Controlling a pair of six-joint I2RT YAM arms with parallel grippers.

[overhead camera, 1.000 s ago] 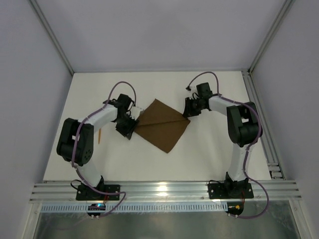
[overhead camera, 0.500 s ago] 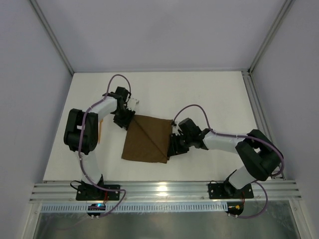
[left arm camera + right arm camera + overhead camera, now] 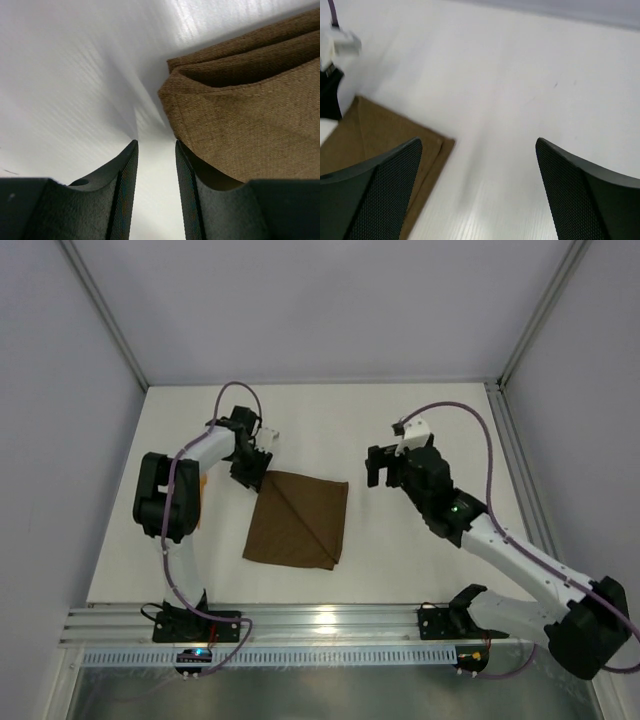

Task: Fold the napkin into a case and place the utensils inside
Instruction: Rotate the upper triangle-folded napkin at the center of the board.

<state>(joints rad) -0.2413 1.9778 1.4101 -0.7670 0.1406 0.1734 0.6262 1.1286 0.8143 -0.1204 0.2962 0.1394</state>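
Note:
The dark brown napkin (image 3: pixel 298 520) lies flat on the white table (image 3: pixel 420 420), folded into a layered four-sided shape with a diagonal crease. My left gripper (image 3: pixel 252 477) sits low at its far left corner. In the left wrist view the napkin's layered corner (image 3: pixel 240 110) lies just right of the left gripper (image 3: pixel 156 146), whose jaws stand a narrow gap apart with only bare table between them. My right gripper (image 3: pixel 380 468) hangs open above the table, right of the napkin; in its wrist view the right gripper (image 3: pixel 477 150) is spread wide with the napkin's corner (image 3: pixel 380 135) at lower left. The utensils are hidden.
Metal rails (image 3: pixel 320 622) run along the near edge and a track (image 3: pixel 525 490) along the right side. Grey walls close in the table on three sides. The left arm's upper link (image 3: pixel 165 502) stands near the table's left edge.
The right gripper carried the napkin's right corner toward the front, turning the folded cloth, then opened, let go and pulled back up to the right. The left gripper stayed at the far left corner.

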